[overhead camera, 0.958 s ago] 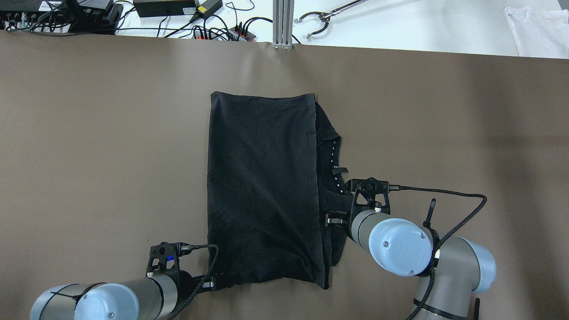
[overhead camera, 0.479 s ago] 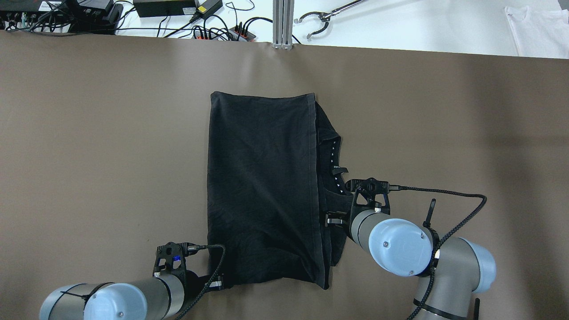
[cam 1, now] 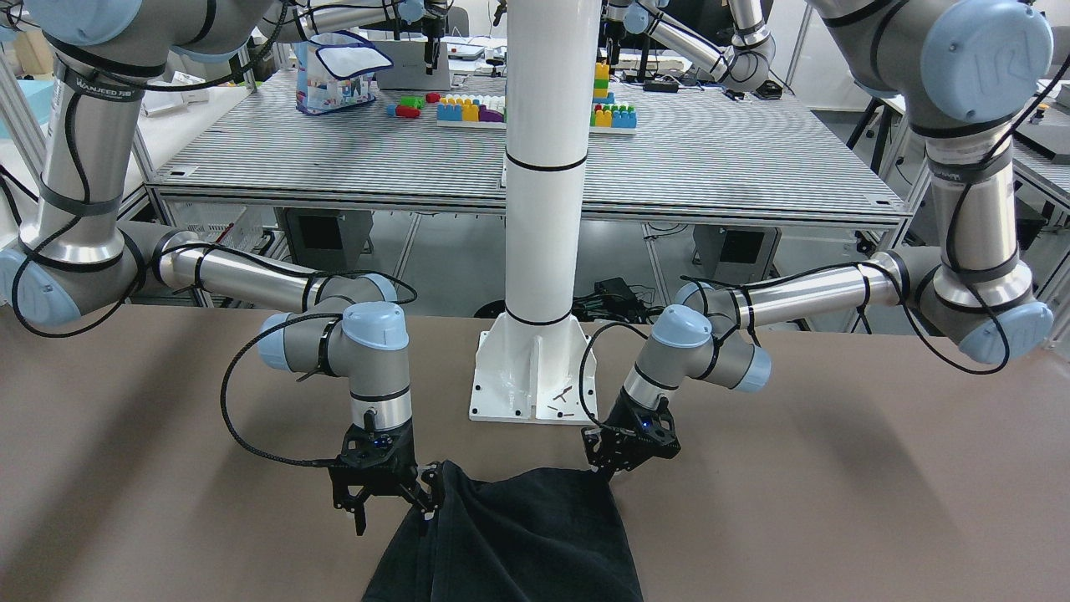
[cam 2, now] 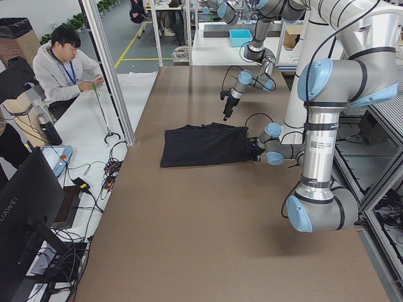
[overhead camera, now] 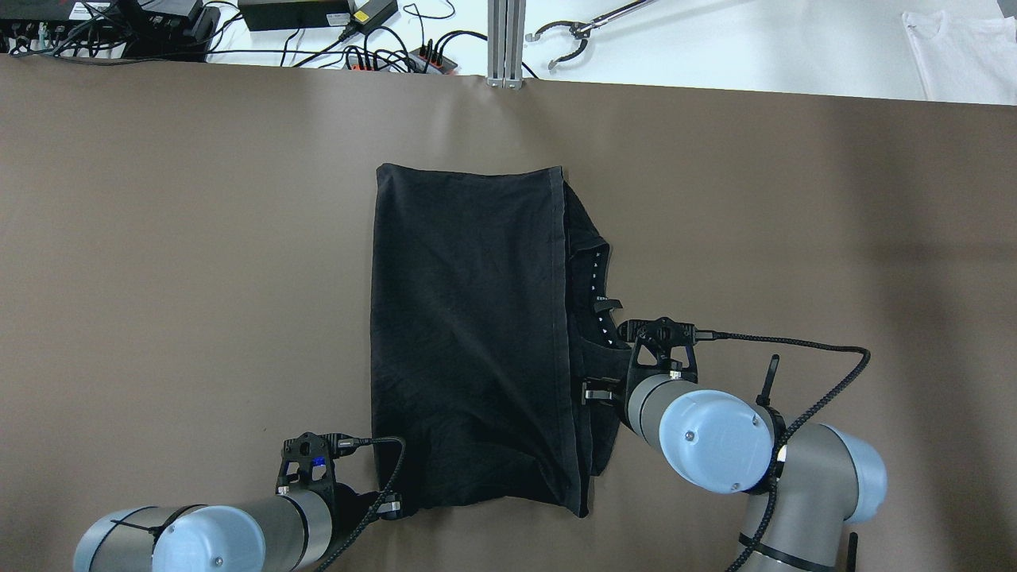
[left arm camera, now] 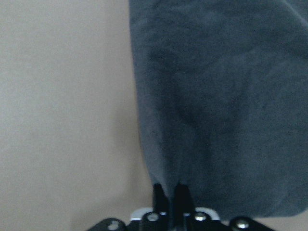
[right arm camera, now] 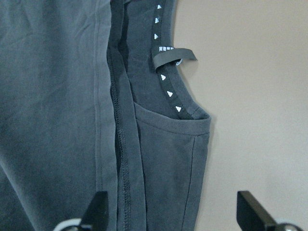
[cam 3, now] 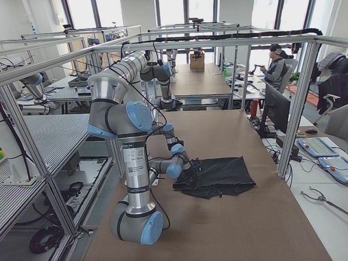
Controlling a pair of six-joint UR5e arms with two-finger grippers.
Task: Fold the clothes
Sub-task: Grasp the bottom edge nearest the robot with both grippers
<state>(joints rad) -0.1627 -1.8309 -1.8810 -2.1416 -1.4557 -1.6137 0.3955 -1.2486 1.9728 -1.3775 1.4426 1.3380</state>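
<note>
While left end effector (left arm camera: 168,191) is closing on black garment (overhead camera: 469,334) corner, forearm low, right end effector (right arm camera: 173,214) spread, pointing down.

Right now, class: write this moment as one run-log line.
task: fold clothes | black garment: flat on table | left claw: closing on near corner | right claw: open at collar side

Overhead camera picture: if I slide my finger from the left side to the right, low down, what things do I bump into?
First the left gripper at the cloth's near corner → black clothes → right gripper over their right edge → looping black cable.
</note>
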